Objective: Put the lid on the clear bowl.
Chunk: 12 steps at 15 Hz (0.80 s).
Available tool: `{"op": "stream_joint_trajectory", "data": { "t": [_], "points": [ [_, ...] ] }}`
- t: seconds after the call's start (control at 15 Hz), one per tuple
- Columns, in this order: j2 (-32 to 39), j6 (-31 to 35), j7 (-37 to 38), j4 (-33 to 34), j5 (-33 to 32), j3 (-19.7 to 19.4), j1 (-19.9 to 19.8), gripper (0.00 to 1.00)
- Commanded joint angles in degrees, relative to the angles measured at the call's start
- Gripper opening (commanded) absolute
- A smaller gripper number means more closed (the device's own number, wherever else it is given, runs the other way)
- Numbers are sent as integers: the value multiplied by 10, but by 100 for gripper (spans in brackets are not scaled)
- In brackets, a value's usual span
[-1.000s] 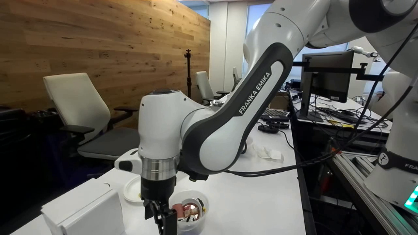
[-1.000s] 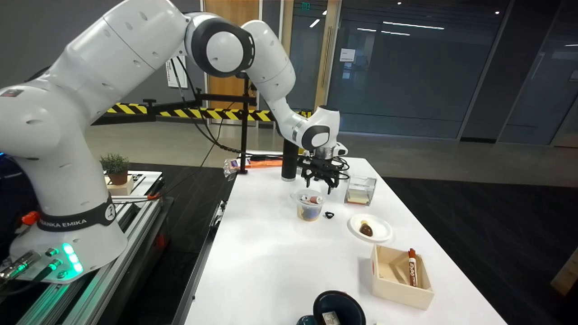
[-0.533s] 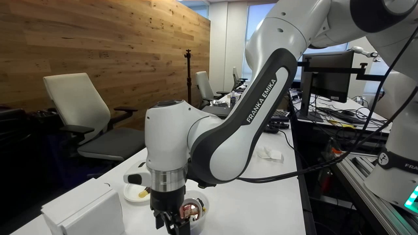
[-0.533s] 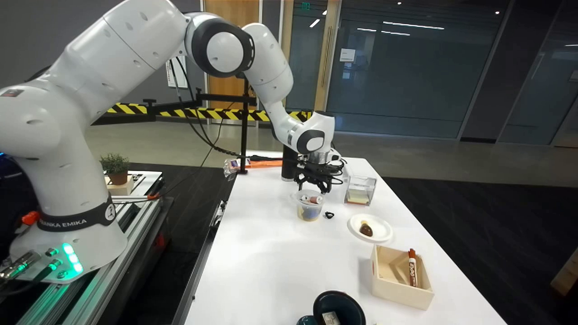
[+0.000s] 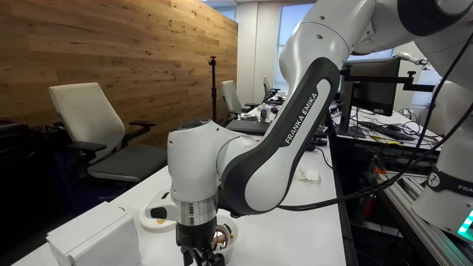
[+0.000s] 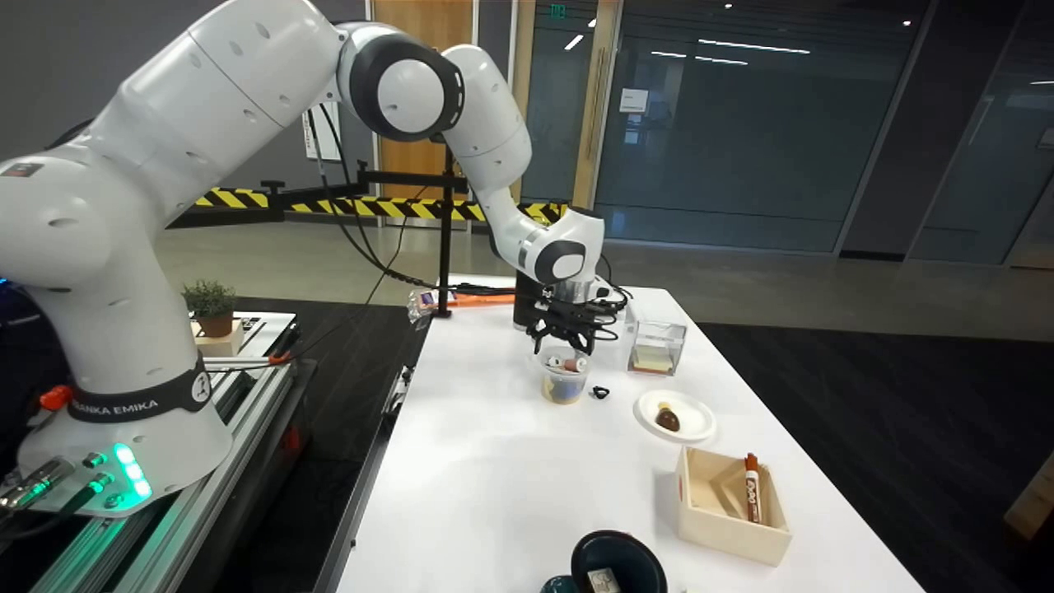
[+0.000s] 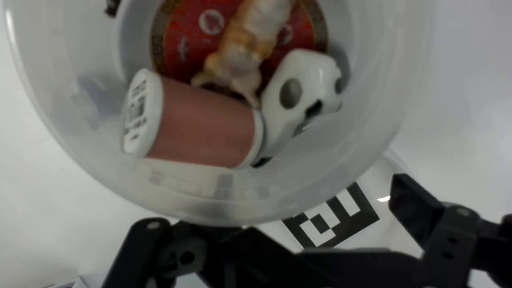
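wrist view: the lid [image 7: 332, 218] lies beside the clear bowl [image 7: 372, 132] on the tabletop [image 7: 52, 184], partly hidden by it. over the lid the hand [image 7: 308, 220] gapes wide, gripping nothing. it should probably edge clear of the bowl before dropping. print on the pink roll [image 7: 204, 122] is too blurred to read; the exterior views give "franka emika" on the arm [image 5: 271, 177], "expo" on the marker [image 6: 753, 494].

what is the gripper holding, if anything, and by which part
Nothing is held: the gripper stands open, with the lid seen past the rim of the clear bowl, ungripped.
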Motion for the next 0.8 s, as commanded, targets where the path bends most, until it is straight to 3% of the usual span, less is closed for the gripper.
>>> {"op": "stream_joint_trajectory", "data": {
  "t": [0.0,0.73],
  "points": [
    [-11,-13,-5,-20,-19,6,-5,100],
    [15,-30,-2,28,-14,17,7,100]
  ]
}}
